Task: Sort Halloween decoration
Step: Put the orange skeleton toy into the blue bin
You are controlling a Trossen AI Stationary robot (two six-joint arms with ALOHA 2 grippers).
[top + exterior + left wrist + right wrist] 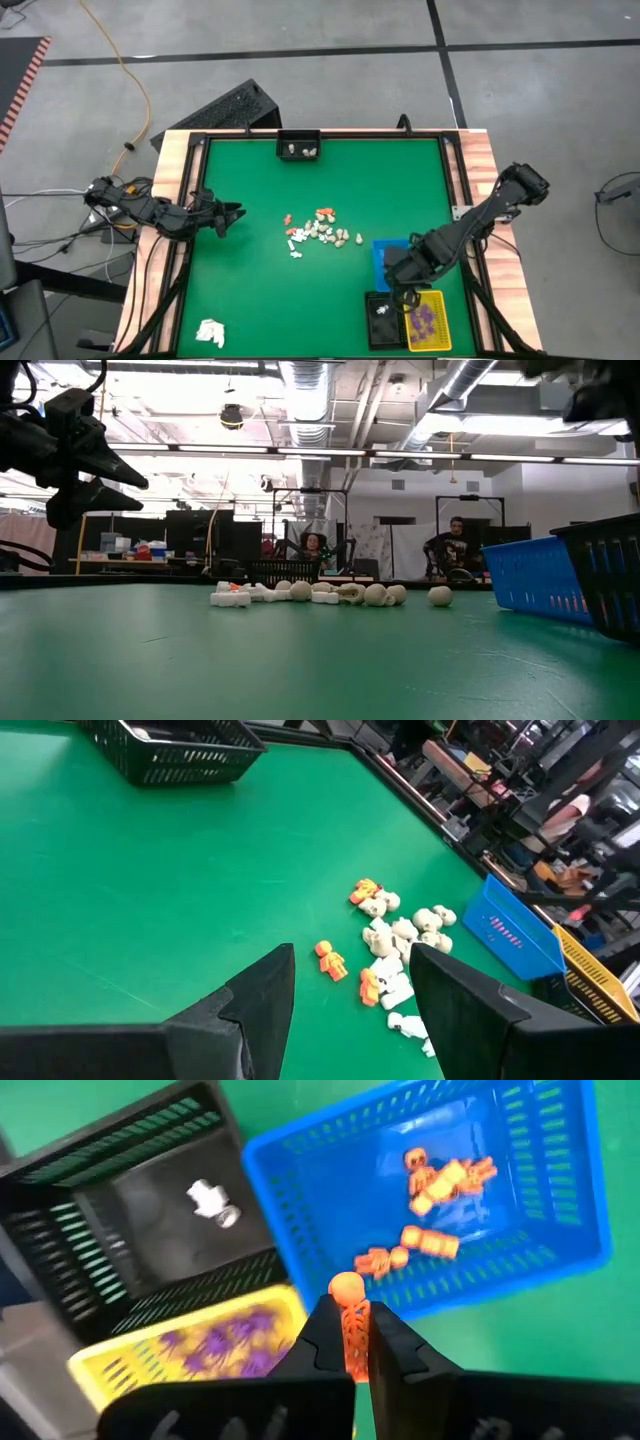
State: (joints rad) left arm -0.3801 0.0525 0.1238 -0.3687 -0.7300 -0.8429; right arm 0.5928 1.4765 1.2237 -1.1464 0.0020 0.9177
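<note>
Right gripper: fingers closing narrow on an orange figurine, round head sticking out above the fingertips; hovering above the cluster of small trays at the table's right near corner.
Left gripper: fingers standing wide apart, gripping nothing; hanging over the left side of the green mat, pointing toward the central pile.
Loose pile: orange, white and cream figurines lying mid-mat, well apart from both grippers; pieces lying close together, some touching.
Blue tray: holding several orange figurines.
Yellow tray: holding purple pieces.
Black tray: sitting beside the blue and yellow trays, holding one white piece.
Far black tray: sitting at the mat's far edge, centre, with a few pale pieces inside.
White wad: lying alone near the mat's near left corner.
Background: two people sitting in the room beyond the table, seen in the low view.
</note>
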